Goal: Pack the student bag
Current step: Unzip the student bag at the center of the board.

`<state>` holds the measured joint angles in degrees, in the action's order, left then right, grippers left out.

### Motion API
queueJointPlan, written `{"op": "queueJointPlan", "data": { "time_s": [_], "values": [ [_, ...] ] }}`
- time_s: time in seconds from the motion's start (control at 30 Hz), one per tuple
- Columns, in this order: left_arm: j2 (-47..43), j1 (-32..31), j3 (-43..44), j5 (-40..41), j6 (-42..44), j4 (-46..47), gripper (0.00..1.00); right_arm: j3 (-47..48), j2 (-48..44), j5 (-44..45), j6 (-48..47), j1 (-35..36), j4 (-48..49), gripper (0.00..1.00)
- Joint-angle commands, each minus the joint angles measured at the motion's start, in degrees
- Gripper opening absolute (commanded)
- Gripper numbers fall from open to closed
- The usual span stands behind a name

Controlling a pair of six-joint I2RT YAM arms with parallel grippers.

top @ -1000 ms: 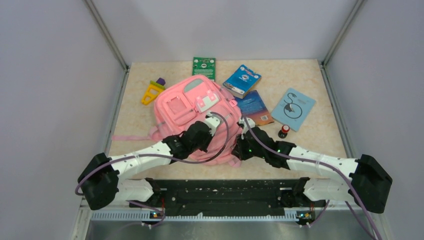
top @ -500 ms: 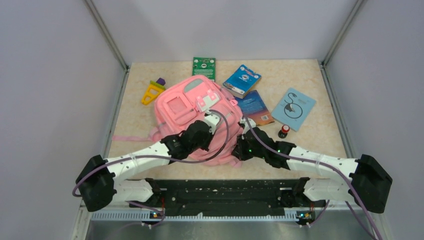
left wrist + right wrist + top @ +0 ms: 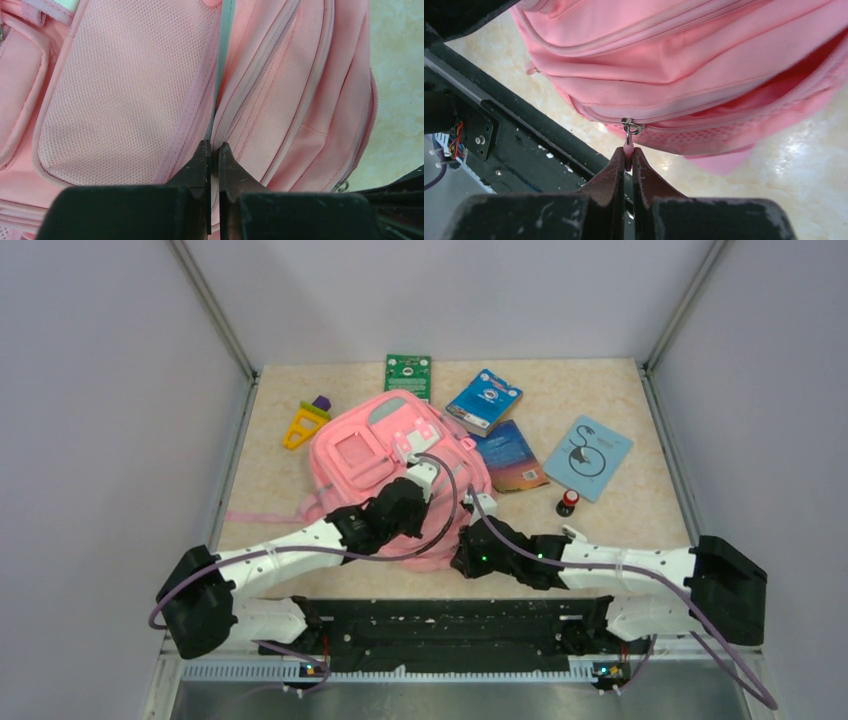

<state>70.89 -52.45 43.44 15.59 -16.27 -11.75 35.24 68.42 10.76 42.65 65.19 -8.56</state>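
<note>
Right wrist view: right gripper (image 3: 629, 159) clenched on zipper pull (image 3: 628, 142) of student bag (image 3: 684, 50); left gripper (image 3: 213, 152) pinching bag's fabric seam; bag at middle of table (image 3: 630, 390), toward left edge; zip seemingly part-open; books (image 3: 587, 458) near far edge unpacked; packing barely begun.

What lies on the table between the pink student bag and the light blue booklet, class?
A dark blue book lies flat there, close against the student bag and just short of the light blue booklet. The top external view shows it.
</note>
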Motion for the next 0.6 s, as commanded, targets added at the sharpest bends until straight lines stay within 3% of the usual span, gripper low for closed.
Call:
{"op": "queueJointPlan", "data": {
  "time_s": [0.0, 0.57],
  "values": [
    [-0.5, 1.5, 5.4, -1.2, -3.3, 8.6, 0.00, 4.8, 3.1, 3.3, 3.2, 4.7, 3.1, 0.00],
    [-2.9, 6.3, 0.8, -7.9, -5.5, 14.3, 0.00, 15.9, 17.7, 12.8, 6.3, 16.3, 7.1, 0.00]
  ]
}}
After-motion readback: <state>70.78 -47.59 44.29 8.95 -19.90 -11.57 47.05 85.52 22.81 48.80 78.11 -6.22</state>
